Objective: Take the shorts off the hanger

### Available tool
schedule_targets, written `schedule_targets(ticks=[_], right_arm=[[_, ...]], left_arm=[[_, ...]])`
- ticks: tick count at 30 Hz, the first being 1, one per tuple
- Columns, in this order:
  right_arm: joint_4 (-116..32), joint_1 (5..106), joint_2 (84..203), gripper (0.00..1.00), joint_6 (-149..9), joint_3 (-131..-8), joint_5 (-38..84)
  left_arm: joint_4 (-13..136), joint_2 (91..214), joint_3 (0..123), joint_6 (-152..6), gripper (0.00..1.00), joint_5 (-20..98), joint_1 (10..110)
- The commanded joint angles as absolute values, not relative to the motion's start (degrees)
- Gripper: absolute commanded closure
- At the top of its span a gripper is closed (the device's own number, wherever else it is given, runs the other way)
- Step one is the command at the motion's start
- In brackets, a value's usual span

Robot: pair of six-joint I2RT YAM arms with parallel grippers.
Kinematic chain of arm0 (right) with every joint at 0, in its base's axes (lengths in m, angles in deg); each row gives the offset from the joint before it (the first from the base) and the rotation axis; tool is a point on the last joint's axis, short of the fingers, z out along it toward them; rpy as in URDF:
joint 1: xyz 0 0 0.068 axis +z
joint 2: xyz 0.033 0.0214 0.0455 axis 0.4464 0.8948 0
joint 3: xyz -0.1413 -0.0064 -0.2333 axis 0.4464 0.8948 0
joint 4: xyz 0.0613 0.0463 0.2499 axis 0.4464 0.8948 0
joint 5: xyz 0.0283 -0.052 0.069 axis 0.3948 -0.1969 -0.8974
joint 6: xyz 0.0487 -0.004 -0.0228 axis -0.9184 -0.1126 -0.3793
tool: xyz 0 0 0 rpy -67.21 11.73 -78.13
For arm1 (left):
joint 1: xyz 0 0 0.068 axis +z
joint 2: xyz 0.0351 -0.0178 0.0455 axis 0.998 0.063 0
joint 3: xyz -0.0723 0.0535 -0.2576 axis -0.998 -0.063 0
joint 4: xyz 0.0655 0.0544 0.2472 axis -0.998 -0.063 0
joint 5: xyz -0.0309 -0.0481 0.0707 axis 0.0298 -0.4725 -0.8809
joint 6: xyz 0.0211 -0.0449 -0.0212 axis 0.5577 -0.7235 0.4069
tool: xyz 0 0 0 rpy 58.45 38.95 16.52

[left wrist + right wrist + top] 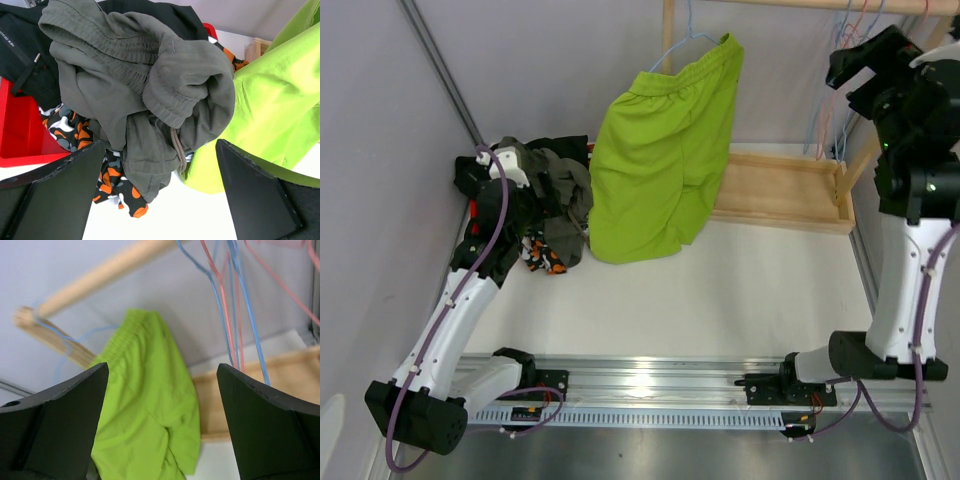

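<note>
Hanging from a blue hanger (685, 42) on the wooden rail (105, 272), the lime shorts (665, 150) are the only pair up there; the waistband sits tilted, higher on its right, and the legs drop to the white table (740, 290), where the hem touches or nearly touches the surface. To their left lies a heap of other pairs, pressed against the lime fabric. On top are the grey shorts (150, 85), bunched with the ribbed waistband folded over. Behind them, the black shorts (25, 55) lie partly over a red bin (20, 135). Patterned shorts (120, 185) in orange, black and white stick out underneath at the near side of the heap and onto the table. The left gripper (160, 150) hovers low over this heap, above the grey pair, with its jaws spread wide and nothing caught between them; from the overhead view, whether a finger touches the cloth cannot be told. Behind the lime pair a shallow wooden base (780, 190) rests on the table against the back wall. Up at the far right, bare hangers (235, 300) of blue and red wire dangle from the same rail. The right gripper (162, 367) is raised near them, well apart from the lime shorts, its jaws also wide apart and gripping nothing.
</note>
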State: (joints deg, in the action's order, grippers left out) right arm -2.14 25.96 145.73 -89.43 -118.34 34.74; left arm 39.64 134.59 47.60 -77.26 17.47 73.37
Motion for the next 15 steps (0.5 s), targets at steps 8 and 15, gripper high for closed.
schedule_targets(ticks=[8, 15], right_arm=[[-14.23, 39.59, 148.04, 0.01, -90.81, -123.54, 31.33], [-23.02, 45.84, 161.04, 0.01, -90.63, -127.65, 25.8]], left_arm=[[41.87, 133.03, 47.17, -76.37, 0.01, 19.04, 73.2], [42.05, 133.12, 46.73, -76.45, 0.0, 20.01, 73.2]])
